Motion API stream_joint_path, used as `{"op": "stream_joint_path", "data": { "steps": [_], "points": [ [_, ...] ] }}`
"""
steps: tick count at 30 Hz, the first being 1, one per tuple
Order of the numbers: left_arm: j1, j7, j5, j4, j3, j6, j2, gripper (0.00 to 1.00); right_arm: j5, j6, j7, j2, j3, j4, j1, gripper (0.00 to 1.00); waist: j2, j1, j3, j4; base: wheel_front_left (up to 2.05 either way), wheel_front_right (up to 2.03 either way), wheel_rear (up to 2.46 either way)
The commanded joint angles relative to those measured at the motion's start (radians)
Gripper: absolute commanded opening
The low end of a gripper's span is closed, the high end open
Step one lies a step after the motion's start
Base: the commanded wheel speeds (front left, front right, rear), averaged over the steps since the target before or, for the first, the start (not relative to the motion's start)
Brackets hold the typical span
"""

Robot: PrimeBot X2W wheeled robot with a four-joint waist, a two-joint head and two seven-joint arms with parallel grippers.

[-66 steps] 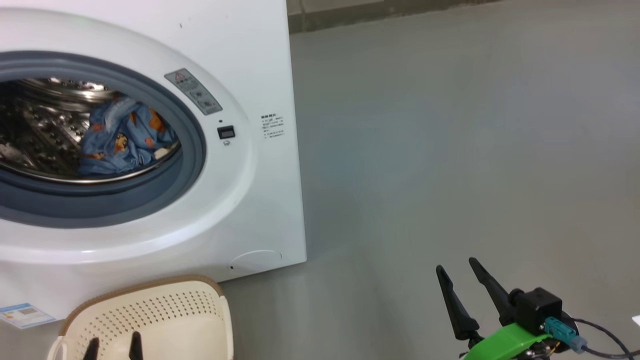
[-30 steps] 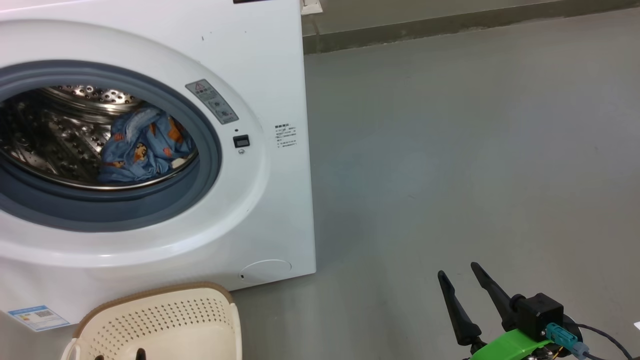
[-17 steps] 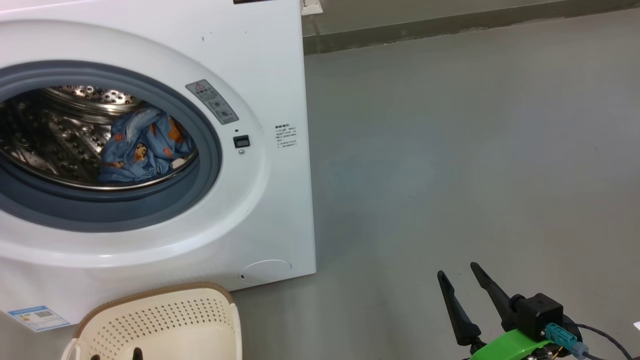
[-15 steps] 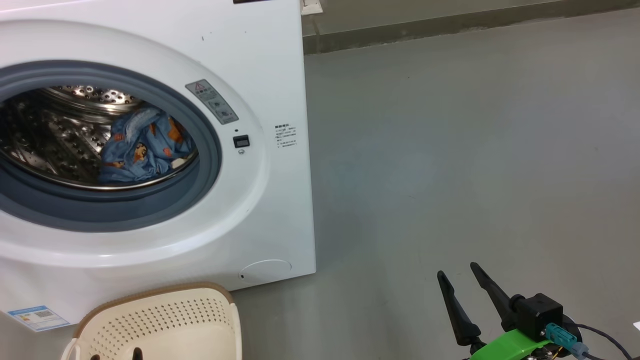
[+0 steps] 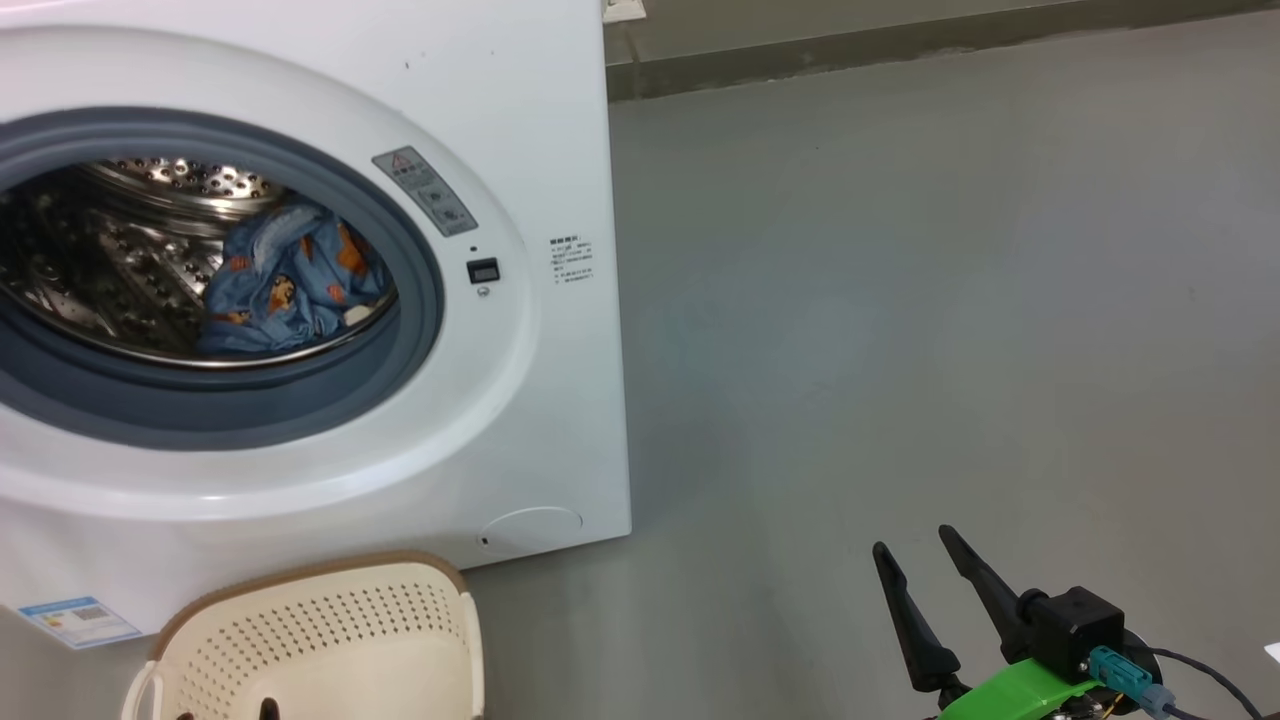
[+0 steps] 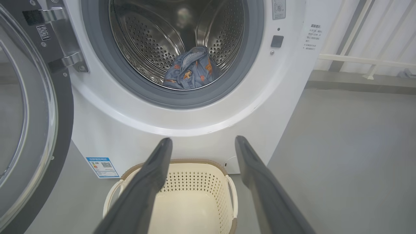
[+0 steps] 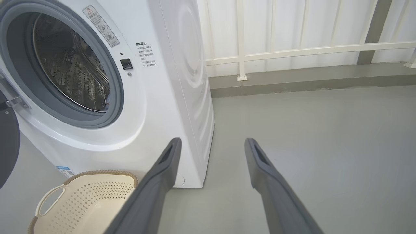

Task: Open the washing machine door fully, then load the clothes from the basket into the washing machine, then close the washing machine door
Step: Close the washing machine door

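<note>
The white washing machine stands at the left with its drum open. Its door, a black ring around clear glass, is swung out on the left in the left wrist view. The light blue printed clothes lie bunched in the steel drum, clothes near its front lip. On the floor before the machine sits the cream basket, its inside bare plastic in the left wrist view, basket. My left gripper hangs open above the basket. My right gripper is open over bare floor to the right, holding nothing, right gripper.
Grey floor spreads wide to the right of the machine. A low kerb and a white railing run along the back. A blue label is stuck low on the machine's front.
The head camera has shifted a little, so the machine sits slightly higher in the picture. My left fingertips stay near the bottom edge over the basket. Both grippers stay open.
</note>
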Motion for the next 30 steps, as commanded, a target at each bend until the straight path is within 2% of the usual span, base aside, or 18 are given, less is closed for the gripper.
{"op": "stream_joint_path", "data": {
  "steps": [1, 15, 30],
  "points": [
    [-0.045, -0.006, -0.007, -0.017, 0.036, 0.002, 0.008, 1.0, -0.007, 0.003, -0.006, 0.001, 0.026, -0.021, -0.014, 1.0, 0.0, -0.0001, 0.001, 0.0, -1.28, 1.28, 0.0],
    [-0.061, -0.006, -0.006, -0.006, 0.048, -0.017, 0.008, 1.0, -0.01, 0.003, -0.006, 0.006, 0.019, -0.021, -0.013, 1.0, 0.0, -0.0001, 0.004, 0.004, -1.61, 1.61, 0.0],
    [-0.077, -0.006, -0.007, 0.019, 0.071, -0.056, 0.008, 1.0, -0.014, 0.003, -0.006, 0.005, 0.017, -0.028, -0.012, 1.0, 0.0, -0.0001, 0.009, 0.021, -0.22, 0.22, 0.0]
  ]
}}
